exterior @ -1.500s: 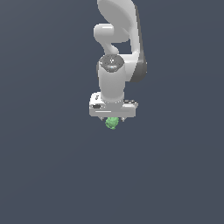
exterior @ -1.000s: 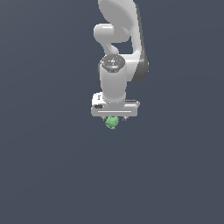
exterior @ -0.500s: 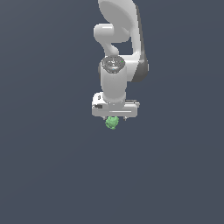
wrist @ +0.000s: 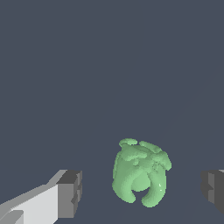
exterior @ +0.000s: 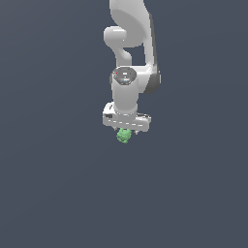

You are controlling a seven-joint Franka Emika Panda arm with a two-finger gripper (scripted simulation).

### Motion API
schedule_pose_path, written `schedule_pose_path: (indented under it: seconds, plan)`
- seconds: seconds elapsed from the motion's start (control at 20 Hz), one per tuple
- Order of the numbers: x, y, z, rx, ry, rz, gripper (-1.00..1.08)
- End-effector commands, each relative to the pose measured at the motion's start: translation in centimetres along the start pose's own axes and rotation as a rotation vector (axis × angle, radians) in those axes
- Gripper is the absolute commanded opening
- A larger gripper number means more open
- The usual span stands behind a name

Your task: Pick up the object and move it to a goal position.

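Observation:
The object (exterior: 124, 136) is a small lumpy light-green blob, resting on the dark grey floor directly under the white arm. My gripper (exterior: 126, 131) points straight down over it. In the wrist view the object (wrist: 140, 173) lies between the two grey-padded fingers (wrist: 70, 194), with a clear gap on each side. The gripper (wrist: 141, 192) is open and touches nothing. No goal position marker shows in either view.
A uniform dark grey floor (exterior: 58, 193) fills both views. The white arm (exterior: 128, 43) rises from the hand toward the exterior view's top edge. No other objects show.
The hand has sunk very slightly toward the object. The object has not moved.

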State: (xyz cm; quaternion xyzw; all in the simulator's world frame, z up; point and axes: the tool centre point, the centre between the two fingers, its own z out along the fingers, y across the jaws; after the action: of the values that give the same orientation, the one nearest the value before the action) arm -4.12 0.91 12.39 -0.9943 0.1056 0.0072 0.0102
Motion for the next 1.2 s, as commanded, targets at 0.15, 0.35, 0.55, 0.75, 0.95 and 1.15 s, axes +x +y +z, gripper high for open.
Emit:
schedule_pose_path:
  seconds: [0.15, 0.35, 0.55, 0.75, 0.95, 1.15]
  plan:
    - [-1.6, 0.8, 1.9, -0.009, 0.009, 0.113, 1.0]
    - [-2.5, 1.3, 2.8, -0.014, 0.014, 0.169, 1.0]
    - [-3.0, 1.5, 3.3, -0.016, 0.017, 0.203, 1.0]
    - [-3.2, 1.6, 3.4, -0.017, 0.018, 0.214, 1.0]
    - [-3.2, 1.6, 3.7, -0.017, 0.017, 0.21, 1.0]
    - [-3.2, 1.6, 5.0, -0.017, 0.018, 0.211, 1.0]
